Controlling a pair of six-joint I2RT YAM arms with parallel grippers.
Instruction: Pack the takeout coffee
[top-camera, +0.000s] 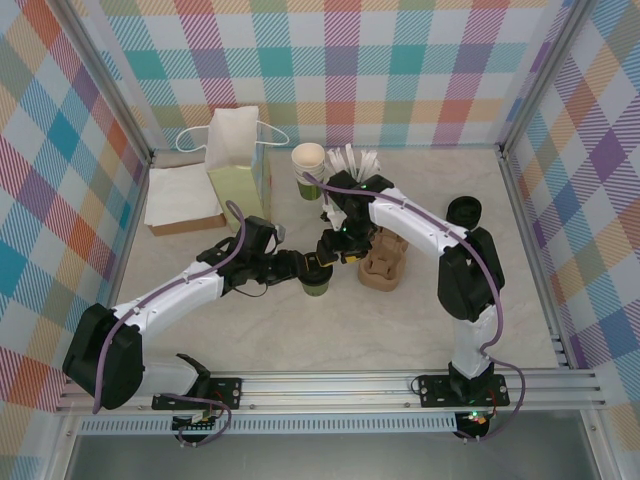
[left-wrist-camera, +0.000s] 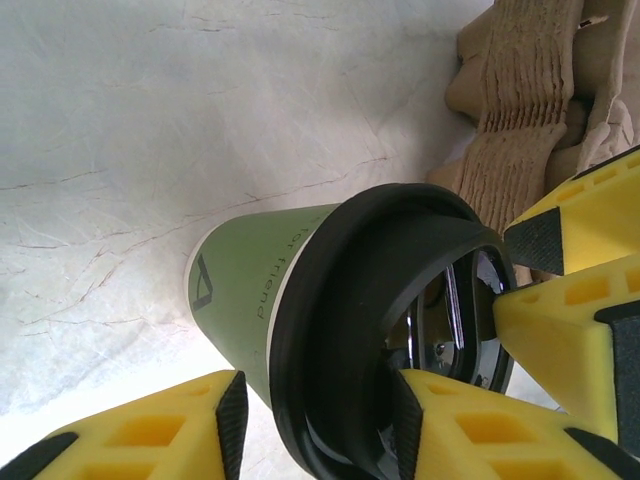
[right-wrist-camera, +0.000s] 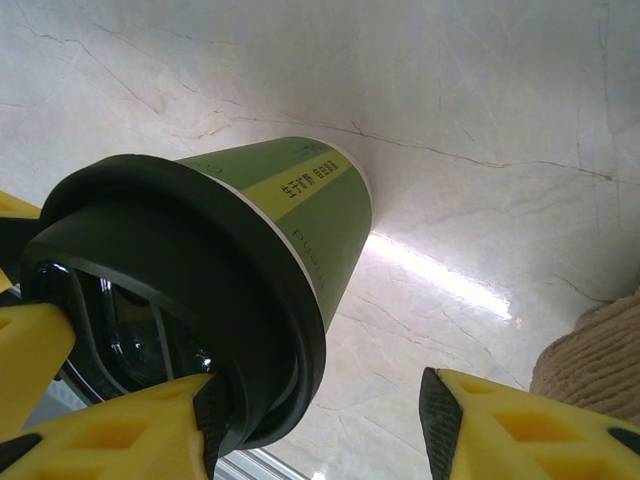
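The takeout coffee (top-camera: 318, 288) is an olive-green paper cup (left-wrist-camera: 245, 290) wearing a black lid (left-wrist-camera: 345, 330), and it stands on the table mid-front. My left gripper (left-wrist-camera: 320, 425) is open and straddles the lid's rim. One pad (left-wrist-camera: 408, 420) rests on the lid's top, while the other pad (left-wrist-camera: 232, 420) stands a little off the cup's side. My right gripper (right-wrist-camera: 325, 425) is open too. Its left pad (right-wrist-camera: 210, 420) touches the lid (right-wrist-camera: 170, 240); its right pad (right-wrist-camera: 438, 415) hangs over bare table. Both grippers, left (top-camera: 308, 272) and right (top-camera: 336, 252), meet over the cup (right-wrist-camera: 310, 205).
A brown pulp cup carrier (top-camera: 385, 262) sits just right of the cup. Behind stand a pale paper bag (top-camera: 238, 160), a stack of lidless cups (top-camera: 308, 168), a cup of white stirrers (top-camera: 355, 165) and a napkin box (top-camera: 183, 205). Black lids (top-camera: 463, 210) lie at right.
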